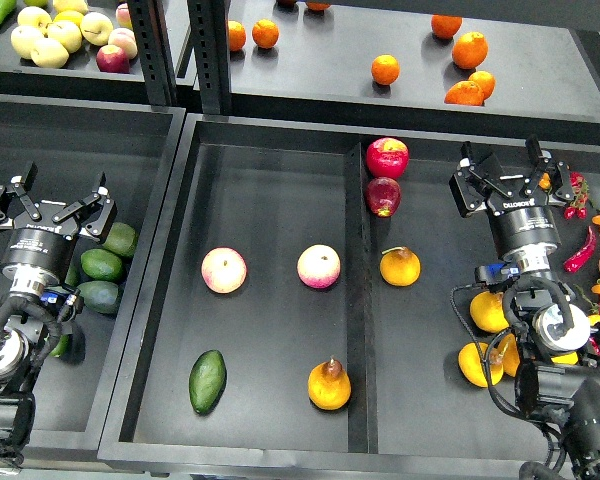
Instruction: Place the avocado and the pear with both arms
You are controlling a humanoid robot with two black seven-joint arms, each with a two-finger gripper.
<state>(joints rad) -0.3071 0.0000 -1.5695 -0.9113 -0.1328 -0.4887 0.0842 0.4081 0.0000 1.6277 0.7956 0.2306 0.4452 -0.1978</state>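
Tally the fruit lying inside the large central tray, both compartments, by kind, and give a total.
Pink peaches: 2
Green avocado: 1
Pear with brown top: 1
Red apples: 2
Yellow-orange pears: at least 4
Total: at least 10

I noted two pink peaches (224, 270) (319, 266) side by side in the tray's (270, 190) left compartment. Right of its divider (356, 300) lay two red apples (387, 157) (382, 196), touching, and several yellow-orange pears (400, 267). Oranges (469, 49) sat scattered on the upper shelf.
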